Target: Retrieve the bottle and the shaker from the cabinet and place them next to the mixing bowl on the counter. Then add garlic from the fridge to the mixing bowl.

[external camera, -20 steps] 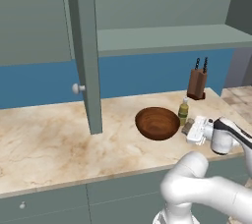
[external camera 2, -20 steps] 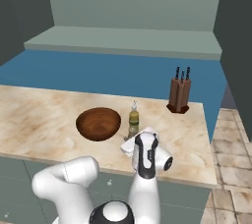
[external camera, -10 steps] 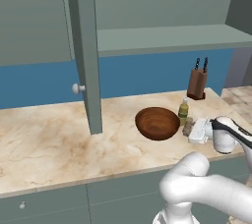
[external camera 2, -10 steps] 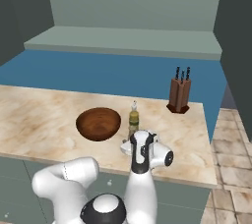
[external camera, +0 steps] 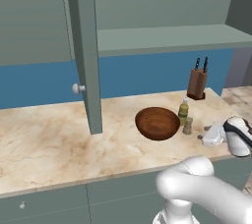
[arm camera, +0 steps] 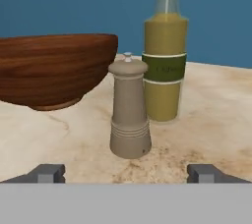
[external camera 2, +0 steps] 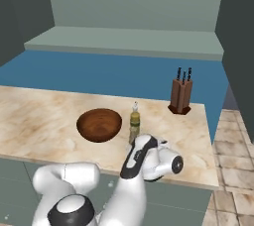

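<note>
In the hand view, from left to right: the mixing bowl is a deep round of dark brown wood with visible streaked grain, sitting on a small foot. Just beside it stands the shaker, matte beige, tapered, with a rounded cap, a tiny knob and fine grooves near its base. Behind and right of it stands the bottle, clear with amber-yellow liquid and a dark green label band whose writing is too blurred to read. All three rest on the counter, beige marble with brownish veins. The gripper stands wide, its grey fingertips apart on either side of the shaker and touching nothing.

The left base view adds the open cabinet door with its round white knob, grey-green and flat, and a brown knife block at the back wall. The right base view shows the bottle's thin white cap above the arm.
</note>
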You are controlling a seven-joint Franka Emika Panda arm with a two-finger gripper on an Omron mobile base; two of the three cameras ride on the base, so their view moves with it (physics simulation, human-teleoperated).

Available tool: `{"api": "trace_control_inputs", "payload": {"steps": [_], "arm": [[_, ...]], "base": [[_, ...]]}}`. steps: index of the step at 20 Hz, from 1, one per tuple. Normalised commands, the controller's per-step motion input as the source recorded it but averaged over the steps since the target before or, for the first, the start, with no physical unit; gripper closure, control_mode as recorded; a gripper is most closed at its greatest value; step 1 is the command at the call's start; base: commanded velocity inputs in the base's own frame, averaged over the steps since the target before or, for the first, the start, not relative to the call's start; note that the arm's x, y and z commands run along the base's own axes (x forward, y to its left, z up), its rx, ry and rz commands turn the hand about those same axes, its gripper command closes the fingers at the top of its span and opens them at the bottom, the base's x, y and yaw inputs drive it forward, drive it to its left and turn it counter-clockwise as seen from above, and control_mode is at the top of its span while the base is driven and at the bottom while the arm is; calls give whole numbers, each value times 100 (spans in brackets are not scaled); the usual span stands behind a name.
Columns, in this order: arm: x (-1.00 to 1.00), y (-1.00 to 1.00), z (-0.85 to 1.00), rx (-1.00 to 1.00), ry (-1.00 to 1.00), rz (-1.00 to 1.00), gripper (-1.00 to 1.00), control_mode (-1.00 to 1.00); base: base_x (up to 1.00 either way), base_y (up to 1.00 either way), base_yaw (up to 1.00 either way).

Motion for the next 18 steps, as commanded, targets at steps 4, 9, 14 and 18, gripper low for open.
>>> {"api": "trace_control_inputs", "payload": {"steps": [4,9,14,18], "arm": [[-39,-19,62,-29,31,-1,-100,-100],[-37,0,74,-28,51,13,-100,-100],[-1,22,93,-20,68,11,-100,-100],[-22,52,100,8,26,-3,-100,-100]], "base": [[0,0,0],[0,0,0],[0,0,0],[0,0,0]]}}
